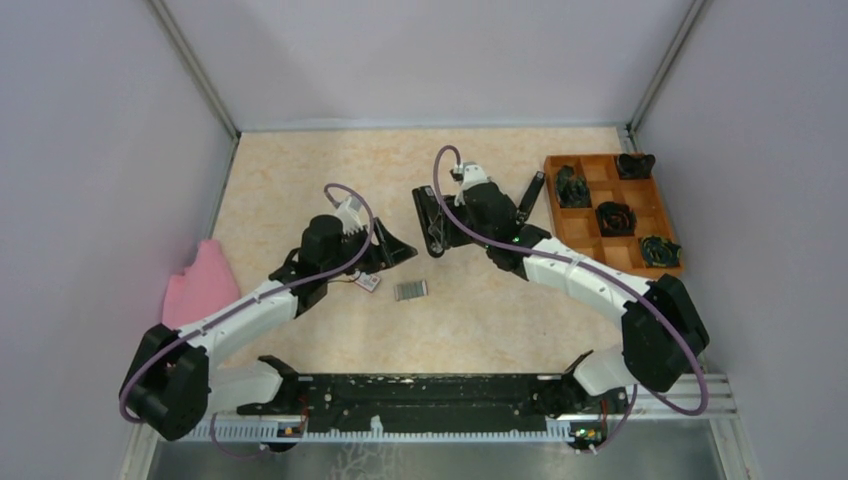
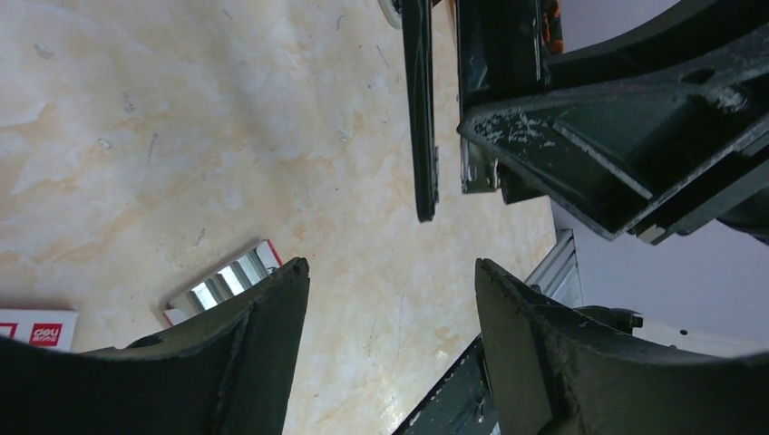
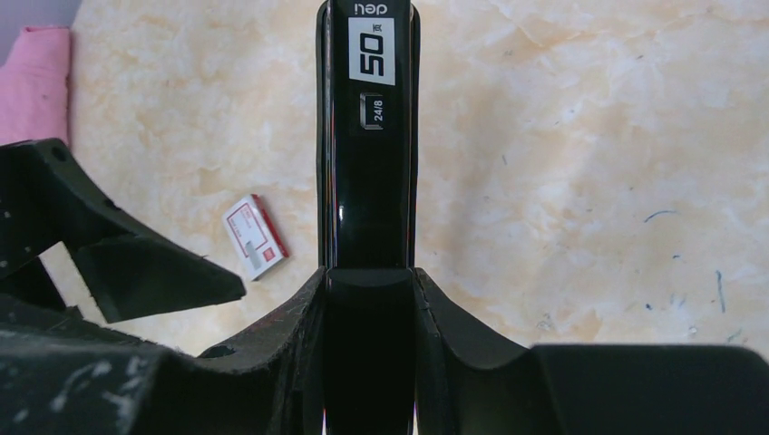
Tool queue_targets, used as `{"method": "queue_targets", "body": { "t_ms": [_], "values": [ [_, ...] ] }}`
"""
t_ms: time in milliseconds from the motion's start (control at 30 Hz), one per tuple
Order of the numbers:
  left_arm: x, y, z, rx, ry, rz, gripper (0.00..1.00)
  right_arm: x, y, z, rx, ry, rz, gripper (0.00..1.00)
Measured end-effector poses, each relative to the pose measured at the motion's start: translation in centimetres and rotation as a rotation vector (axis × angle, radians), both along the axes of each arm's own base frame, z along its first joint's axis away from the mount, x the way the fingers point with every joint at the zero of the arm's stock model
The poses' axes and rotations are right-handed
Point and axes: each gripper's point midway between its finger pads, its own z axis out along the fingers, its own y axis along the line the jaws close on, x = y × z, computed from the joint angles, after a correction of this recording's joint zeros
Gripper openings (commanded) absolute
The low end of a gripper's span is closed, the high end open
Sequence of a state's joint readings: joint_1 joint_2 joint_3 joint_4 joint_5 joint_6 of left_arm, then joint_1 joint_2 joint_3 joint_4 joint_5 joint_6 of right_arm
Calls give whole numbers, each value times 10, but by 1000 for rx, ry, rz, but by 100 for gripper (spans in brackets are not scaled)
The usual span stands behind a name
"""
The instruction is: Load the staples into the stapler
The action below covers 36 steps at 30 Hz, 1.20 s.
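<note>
Top: staples (image 1: 411,290) are lying flat on the desk (image 1: 500,320) between both arms, near the left tool (image 1: 398,252). Left wrist: left tool is hanging open, gripping nothing, staples sitting just beside one finger (image 2: 258,331). Right wrist: right tool (image 3: 370,288) is clamping the black stapler (image 3: 367,136).

R gripper (image 3: 367,288) clamps black stapler (image 3: 367,172) btwn both fingers at its near end. Stapler runs straight up centre of view, w/ white "50" label + small "24/8" mark near far end. Small red/white box (image 3: 255,237) lies flat on beige marbled table (image 3: 580,163) left of stapler, not touching; black angular robot part (image 3: 136,272) juts in at lower left, pink cloth (image 3: 34,82) in top-left corner.
</note>
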<state>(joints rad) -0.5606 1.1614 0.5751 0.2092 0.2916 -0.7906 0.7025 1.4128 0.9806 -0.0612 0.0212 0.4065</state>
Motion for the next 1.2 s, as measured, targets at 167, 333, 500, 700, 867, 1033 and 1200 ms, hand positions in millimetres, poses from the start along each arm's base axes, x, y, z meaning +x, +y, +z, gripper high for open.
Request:
{"method": "queue_targets", "body": {
  "t_ms": [167,333,500,700,867,1033,1200],
  "values": [
    [5,-13,6,-10,-13,-22,63,-11,7,3,52,4,2,0],
    [8,-26,6,-9,-19,-41,53,-15,9,6,85,11,-6,0],
    [9,-30,-1,7,-8,-36,49,-16,14,12,122,0,-6,0],
    [13,-34,-4,15,-5,-32,45,-23,22,13,146,12,12,0],
    [16,-36,-4,15,-11,-23,26,-28,30,17,169,14,36,0],
    [20,-37,-1,9,-27,-2,0,-30,30,15,166,19,40,0],
    [22,-35,-2,23,-30,17,0,-31,28,12,155,30,44,0]
  ]
}}
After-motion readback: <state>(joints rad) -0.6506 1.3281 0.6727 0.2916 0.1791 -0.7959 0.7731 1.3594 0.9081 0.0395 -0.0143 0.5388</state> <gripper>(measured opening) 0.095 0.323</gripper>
